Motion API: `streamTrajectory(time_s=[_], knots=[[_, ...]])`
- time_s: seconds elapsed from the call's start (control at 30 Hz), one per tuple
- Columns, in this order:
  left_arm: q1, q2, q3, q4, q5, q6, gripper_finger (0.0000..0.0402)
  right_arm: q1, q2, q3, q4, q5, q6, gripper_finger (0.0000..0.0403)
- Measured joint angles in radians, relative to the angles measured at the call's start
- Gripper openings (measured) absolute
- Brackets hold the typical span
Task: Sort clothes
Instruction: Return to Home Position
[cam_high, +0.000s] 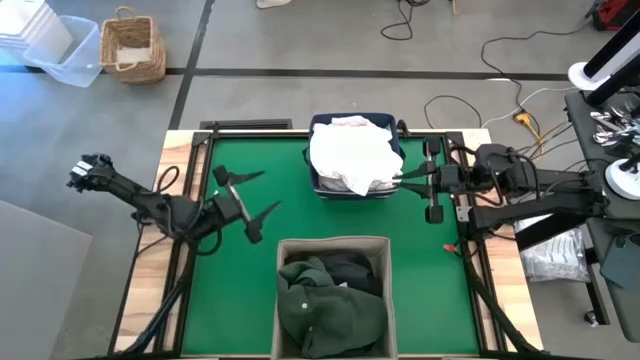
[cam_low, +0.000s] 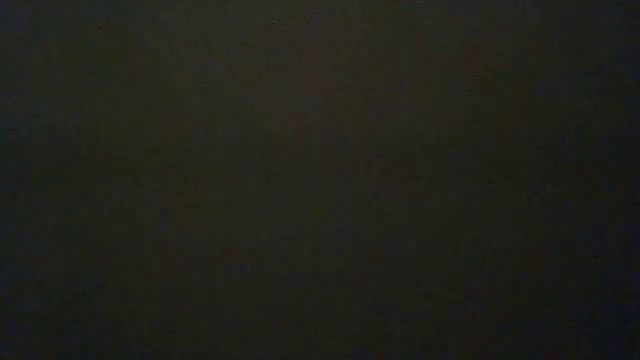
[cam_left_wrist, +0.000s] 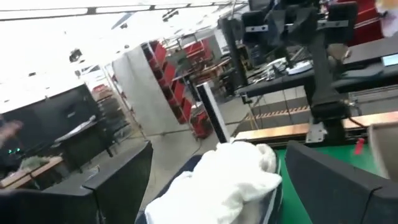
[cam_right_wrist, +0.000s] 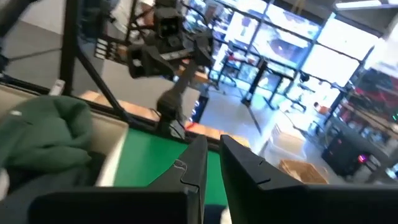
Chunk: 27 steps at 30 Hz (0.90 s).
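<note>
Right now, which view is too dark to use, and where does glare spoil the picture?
Low view: wholly dark, nothing can be made out. High view: evenly lit; the white clothes and the dark green clothes show plainly. Left wrist view: the room's ceiling glares white behind the white clothes. Right wrist view: bright windows glare in the far room.

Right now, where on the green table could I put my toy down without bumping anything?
Bare green mat lies between the blue bin and the beige bin, and right of the beige bin. Crowded: the open left gripper hangs over the left side, the right gripper beside the blue bin.
</note>
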<state>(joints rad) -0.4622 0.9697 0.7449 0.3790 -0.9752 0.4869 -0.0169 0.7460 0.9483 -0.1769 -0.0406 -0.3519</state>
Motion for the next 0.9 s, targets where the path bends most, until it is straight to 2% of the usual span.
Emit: streamTrajectory(time_s=[0.23, 0.3, 0.4, 0.5, 0.67, 0.9], knots=[[0.014, -0.047, -0.053, -0.026, 0.189, -0.037, 0.0343, -0.053, -0.036, -0.021, -0.059, -0.001, 0.018, 0.0033], [0.006, -0.055, -0.056, -0.075, 0.159, -0.067, 0.0343, -0.054, -0.054, -0.03, -0.079, -0.002, 0.019, 0.0033], [0.004, -0.059, -0.054, -0.142, 0.053, -0.111, 0.0342, -0.054, -0.086, -0.056, -0.09, -0.012, 0.024, 0.0033], [0.002, -0.061, -0.054, -0.179, 0.049, -0.152, 0.0333, -0.054, -0.123, -0.099, -0.087, -0.02, 0.027, 0.0033], [-0.039, -0.053, -0.054, -0.212, 0.071, -0.194, 0.0281, -0.054, -0.19, -0.196, -0.082, -0.049, 0.039, 0.0033], [-0.13, -0.062, -0.054, -0.237, 0.075, -0.217, 0.0161, -0.054, -0.27, -0.299, -0.04, -0.072, 0.075, 0.0033]])
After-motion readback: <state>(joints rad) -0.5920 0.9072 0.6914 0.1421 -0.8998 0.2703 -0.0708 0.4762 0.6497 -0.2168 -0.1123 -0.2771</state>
